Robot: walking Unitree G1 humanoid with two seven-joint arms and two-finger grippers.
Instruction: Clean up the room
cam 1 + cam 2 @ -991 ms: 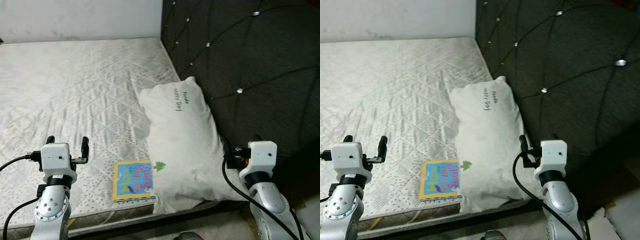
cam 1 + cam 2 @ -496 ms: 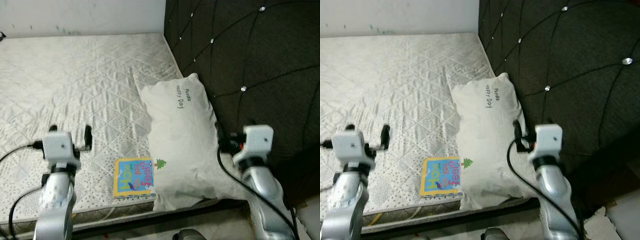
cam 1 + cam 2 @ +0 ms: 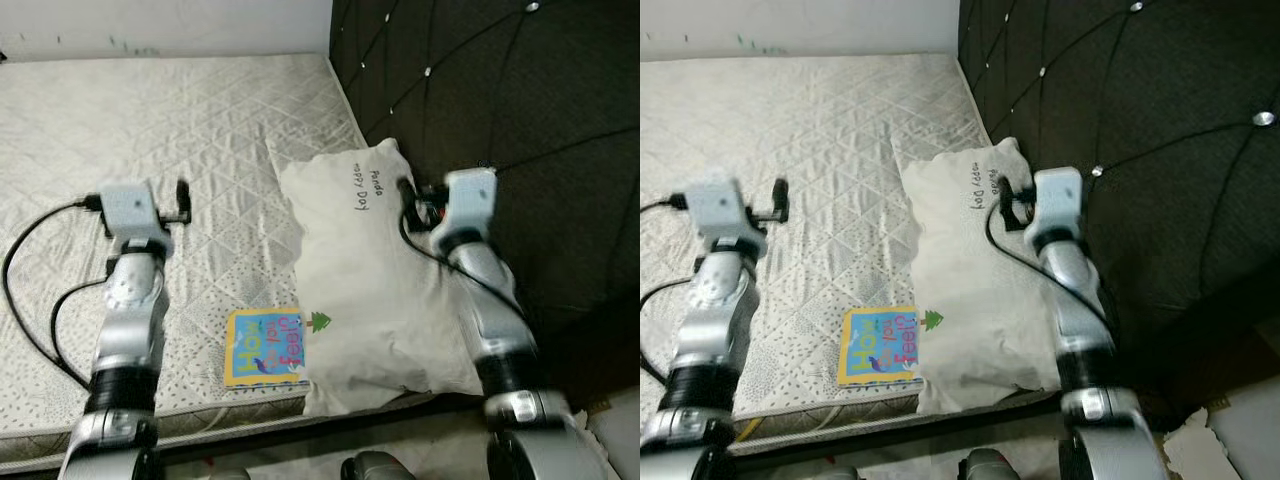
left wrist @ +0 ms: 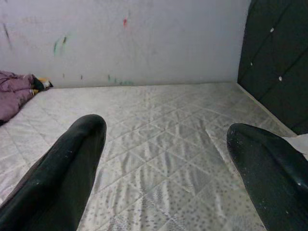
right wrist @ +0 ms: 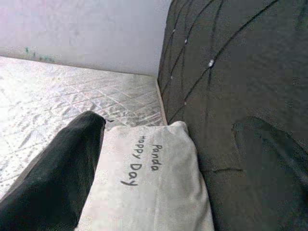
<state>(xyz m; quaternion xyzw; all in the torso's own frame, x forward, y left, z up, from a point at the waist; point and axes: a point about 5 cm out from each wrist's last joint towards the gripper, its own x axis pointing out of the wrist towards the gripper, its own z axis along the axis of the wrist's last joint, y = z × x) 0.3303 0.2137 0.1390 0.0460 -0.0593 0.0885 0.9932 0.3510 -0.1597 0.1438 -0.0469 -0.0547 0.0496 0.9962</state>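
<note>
Bare quilted mattress (image 3: 200, 130) is the reference. Left gripper (image 4: 166, 159) is raised over the mattress's left-middle area, fingers spread wide, nothing held; its wrist view looks across the mattress to the white wall (image 4: 125, 38), with a purple cloth bundle (image 4: 14, 91) at the mattress's far corner. Colourful children's book (image 3: 265, 346) lies flat at the mattress's near edge, nearer the robot than the left gripper and well apart from it, touching the pillow's lower left corner. White pillow (image 3: 380, 290) lettered "Panda Happy Day" lies along the mattress's right side against the black tufted headboard (image 3: 520, 120). Right gripper (image 5: 168, 159) hovers over the pillow's far end by the lettering, fingers apart, empty, no contact seen.
</note>
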